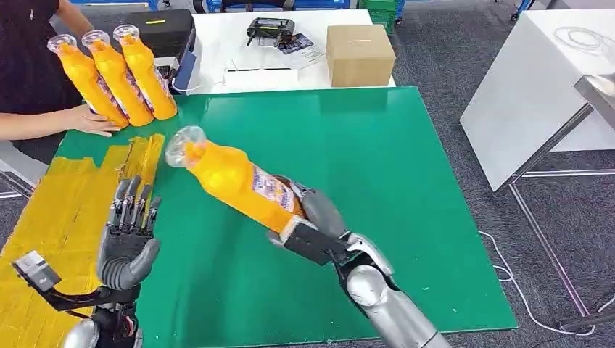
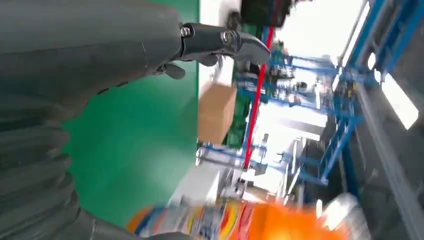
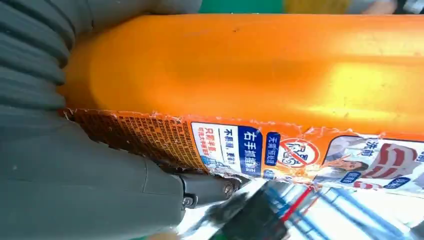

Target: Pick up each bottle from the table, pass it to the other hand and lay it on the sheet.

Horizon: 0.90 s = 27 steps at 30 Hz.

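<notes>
Right hand (image 1: 315, 221): wrapped around the lower body of an orange bottle (image 1: 236, 180), holding it clear above the green table mat (image 1: 377, 159); the bottle is tilted, its clear cap end (image 1: 183, 145) pointing toward the robot's left and away, its base buried in the hand. In the right wrist view the same bottle's printed label (image 3: 280, 150) with blue and red blocks lies against the thick grey index finger, the orange wall pressed to the palm. Left hand (image 1: 129, 232): empty, fingers (image 1: 133, 203) straight and spread, palm facing the held bottle, raised over the boundary between the mat and the yellow sheet (image 1: 58, 210); hand and bottle are near each other but apart. In the left wrist view a dark finger (image 2: 225, 42) extends over the green mat, with the blurred orange bottle (image 2: 280, 220) close by. Yellow sheet: taped strips along the robot's left side of the mat, nothing lying on it. Three more orange bottles (image 1: 116, 72): side by side at the far left corner of the mat, leaning, caps away from the robot, steadied by a person's hand (image 1: 91, 119) resting on the mat just beside them. Beyond the mat, white table (image 1: 283, 61): one cardboard box (image 1: 359, 54), one black handheld controller (image 1: 270, 30), one black case (image 1: 161, 30). Further white table (image 1: 537, 87) stands off to the robot's right.
</notes>
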Motion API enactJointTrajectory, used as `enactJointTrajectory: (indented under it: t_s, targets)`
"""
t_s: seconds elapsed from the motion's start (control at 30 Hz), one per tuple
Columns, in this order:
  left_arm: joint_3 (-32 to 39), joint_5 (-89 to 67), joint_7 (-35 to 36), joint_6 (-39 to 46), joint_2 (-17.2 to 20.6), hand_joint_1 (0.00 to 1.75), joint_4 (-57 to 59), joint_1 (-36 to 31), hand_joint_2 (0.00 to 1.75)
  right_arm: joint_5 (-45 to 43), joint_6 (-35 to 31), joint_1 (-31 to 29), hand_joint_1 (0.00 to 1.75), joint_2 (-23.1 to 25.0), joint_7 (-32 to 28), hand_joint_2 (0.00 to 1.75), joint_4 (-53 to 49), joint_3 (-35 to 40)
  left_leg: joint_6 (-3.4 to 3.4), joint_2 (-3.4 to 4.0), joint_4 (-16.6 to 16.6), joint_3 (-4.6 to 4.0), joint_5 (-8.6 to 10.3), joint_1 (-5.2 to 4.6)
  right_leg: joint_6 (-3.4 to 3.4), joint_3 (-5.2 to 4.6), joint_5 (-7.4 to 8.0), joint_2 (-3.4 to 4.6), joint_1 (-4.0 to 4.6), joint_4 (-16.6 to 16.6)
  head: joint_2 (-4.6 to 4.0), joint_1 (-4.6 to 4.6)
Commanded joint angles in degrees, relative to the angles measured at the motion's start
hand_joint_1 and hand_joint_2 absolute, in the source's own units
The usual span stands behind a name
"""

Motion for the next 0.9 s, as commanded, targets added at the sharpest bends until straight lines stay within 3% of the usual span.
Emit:
enactJointTrajectory:
  t_s: [0.03,0.37,0.6,0.77,0.9]
  targets:
    - [-6.8,-2.0,-0.2,1.2,-0.8,0.00,-1.7,0.4,1.75,0.6,-0.3,-5.6,1.75,4.8,0.9,1.75,6.4,6.6,0.00,0.13,0.0,0.03,-0.01,0.01,-0.05,-0.01,0.03,0.07,0.03,0.0,0.00,-0.02]
    - [-9.9,-2.1,0.2,0.5,0.1,0.00,0.1,-1.0,1.75,0.8,0.5,-9.3,1.75,7.3,1.3,1.75,14.6,10.0,0.01,0.12,0.0,0.03,0.01,0.02,-0.05,0.00,0.05,0.05,0.04,0.0,0.00,-0.02]
    - [-11.2,-2.7,0.8,0.8,0.7,0.00,0.4,-1.7,1.75,2.5,3.1,-10.7,1.75,10.9,1.9,1.75,23.3,18.9,-0.01,0.12,-0.1,0.10,0.01,0.01,-0.06,0.04,0.03,0.05,0.02,-0.1,0.00,-0.02]
    - [-10.0,-4.3,1.3,3.1,0.3,0.00,1.2,-2.2,1.75,6.1,4.6,-10.4,1.75,14.0,-0.1,1.75,29.8,30.3,-0.01,0.15,-0.1,0.10,0.00,0.02,-0.06,0.02,0.03,0.09,0.04,-0.1,0.00,-0.02]
    - [-8.7,-5.1,1.1,4.3,-0.3,0.00,1.0,-1.5,1.75,6.5,4.6,-10.1,1.75,13.8,-0.8,1.75,29.1,33.1,-0.01,0.03,-0.1,0.16,-0.01,0.09,-0.12,0.13,0.00,-0.07,0.12,-0.1,0.00,-0.04]
